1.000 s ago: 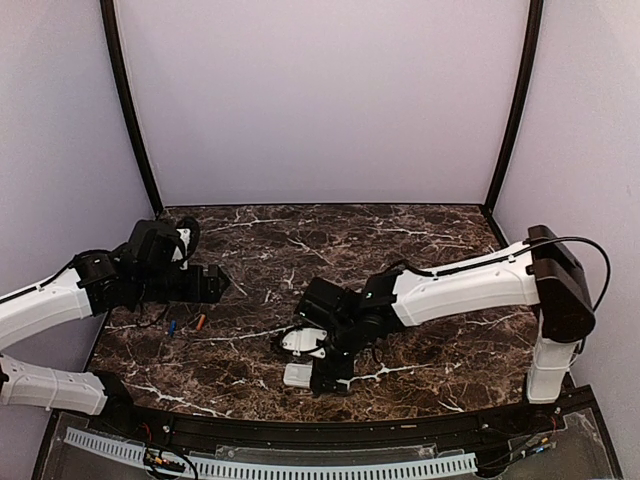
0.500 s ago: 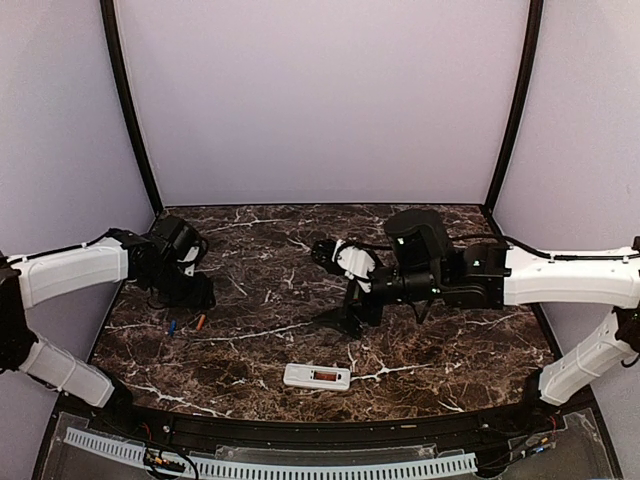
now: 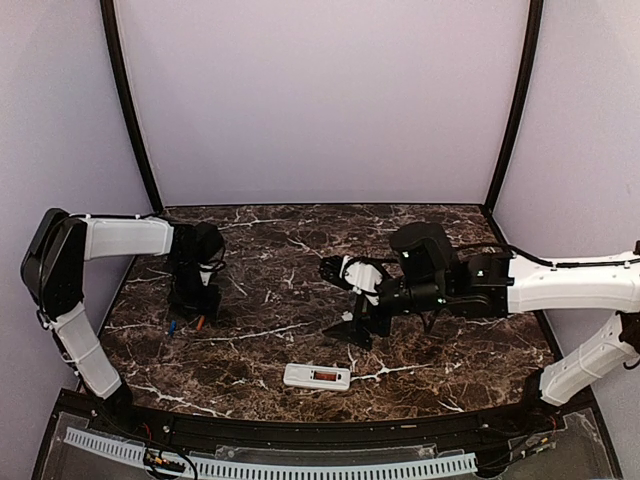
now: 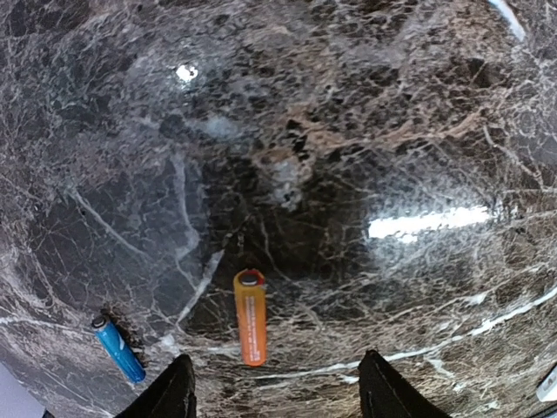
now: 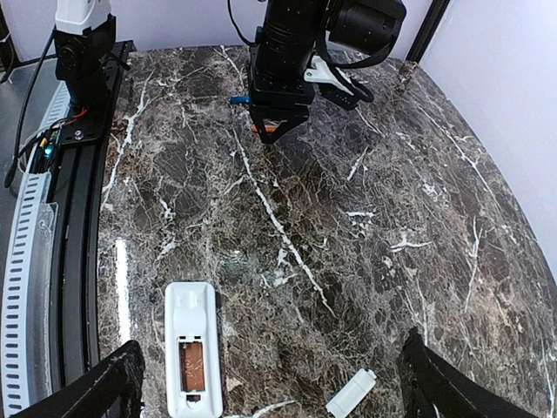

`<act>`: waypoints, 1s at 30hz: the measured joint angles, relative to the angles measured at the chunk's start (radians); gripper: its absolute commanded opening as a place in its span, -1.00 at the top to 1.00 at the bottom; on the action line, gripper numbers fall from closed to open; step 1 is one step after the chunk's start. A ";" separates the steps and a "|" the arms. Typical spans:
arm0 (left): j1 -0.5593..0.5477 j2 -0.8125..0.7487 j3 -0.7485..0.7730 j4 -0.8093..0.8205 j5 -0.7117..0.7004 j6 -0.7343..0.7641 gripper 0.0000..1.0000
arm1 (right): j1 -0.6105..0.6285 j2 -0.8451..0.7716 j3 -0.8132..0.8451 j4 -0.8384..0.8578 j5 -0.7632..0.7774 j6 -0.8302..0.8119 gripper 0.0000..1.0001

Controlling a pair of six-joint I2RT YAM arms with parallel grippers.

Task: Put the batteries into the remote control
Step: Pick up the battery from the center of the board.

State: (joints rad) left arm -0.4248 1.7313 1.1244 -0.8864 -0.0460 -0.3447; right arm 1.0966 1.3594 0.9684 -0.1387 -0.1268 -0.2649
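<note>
- Now our left pincer (image 4: 278, 396) hangs far off to the left of the remote control (image 3: 316, 377). Its fingers are half-spread and empty, set either side of the orange battery (image 4: 251, 317) without touching it.
- That battery lies flat on the table (image 4: 348, 131). The blue battery (image 4: 118, 348) lies near it but apart, a little farther from the remote control.
- We judge both batteries light, stiff and smooth, and so likely to roll or slip out of a pinch. We would take each across the middle of its barrel, with the fingers square to its length.
- Our right pincer (image 5: 274, 392) is spread wide and empty, and it hovers just behind the remote control.
- We see the remote control lying back up with its recess open and unfilled. The small white cover (image 5: 351, 393) lies near it, on its far side.
- We can read no brand, label or writing on any of these.
</note>
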 measured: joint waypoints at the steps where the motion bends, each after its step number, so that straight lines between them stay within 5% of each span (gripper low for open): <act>1: 0.008 0.000 0.000 -0.006 0.001 0.001 -0.25 | -0.001 -0.003 0.000 0.000 -0.001 -0.005 -0.97; 16: 0.073 0.083 0.006 -0.002 0.091 0.050 0.98 | -0.040 -0.001 0.022 -0.030 0.015 -0.078 -0.97; 30: 0.034 -0.003 0.004 0.048 0.127 0.111 1.00 | -0.104 0.013 0.051 -0.016 0.015 -0.037 -0.97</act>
State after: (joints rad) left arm -0.3904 1.7279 1.1282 -0.8379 0.0807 -0.2337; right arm 0.9928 1.3724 1.0191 -0.1543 -0.1120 -0.3023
